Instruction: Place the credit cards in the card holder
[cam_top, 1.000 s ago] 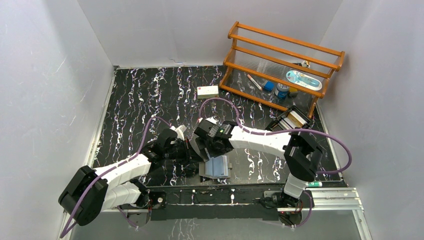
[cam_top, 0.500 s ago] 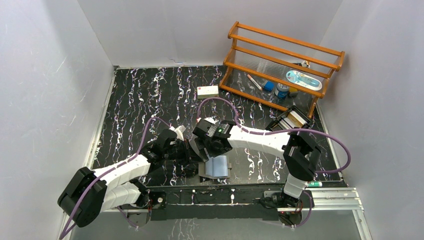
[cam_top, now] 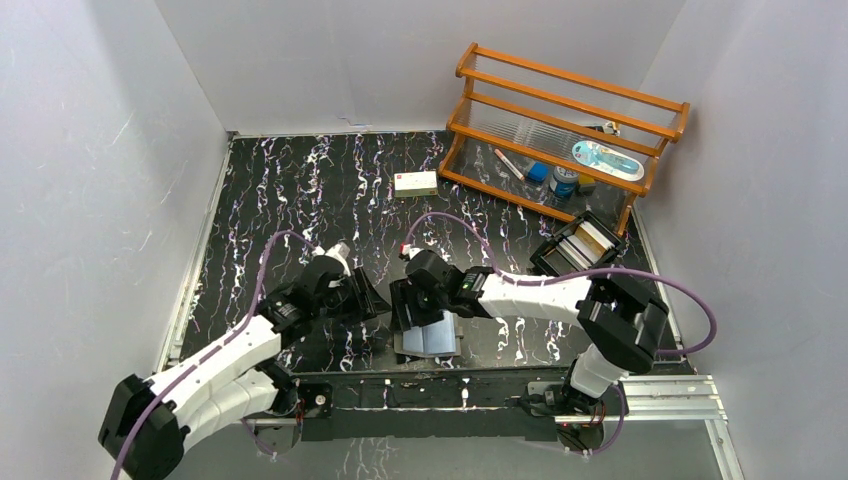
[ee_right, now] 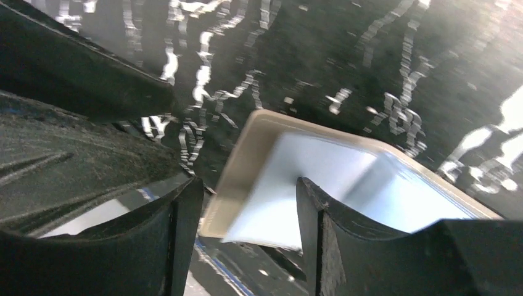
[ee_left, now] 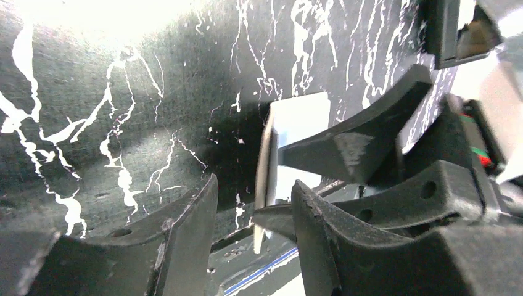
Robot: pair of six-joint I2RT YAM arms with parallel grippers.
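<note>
The card holder (cam_top: 430, 341) lies open near the table's front edge, tan outside and light blue inside. In the right wrist view its tan rim and blue lining (ee_right: 321, 179) fill the middle. My right gripper (cam_top: 415, 306) hangs over its left flap, jaws open and straddling the flap's edge (ee_right: 250, 183). My left gripper (cam_top: 368, 298) stands just left of the holder, open with nothing between its fingers (ee_left: 254, 183); it sees the holder's edge (ee_left: 269, 154) end-on. Pale and tan credit cards (cam_top: 585, 240) stand in the black tray. I cannot tell whether a card sits in the holder.
The black tray (cam_top: 562, 258) sits at the right, below a wooden rack (cam_top: 560, 130) holding pens and small jars. A white box with a red mark (cam_top: 415, 183) lies mid-table toward the back. White walls close in on three sides.
My left gripper opened and drew back to the left, away from the card holder. My right gripper came down toward the near edge over the holder, jaws slightly narrower.
</note>
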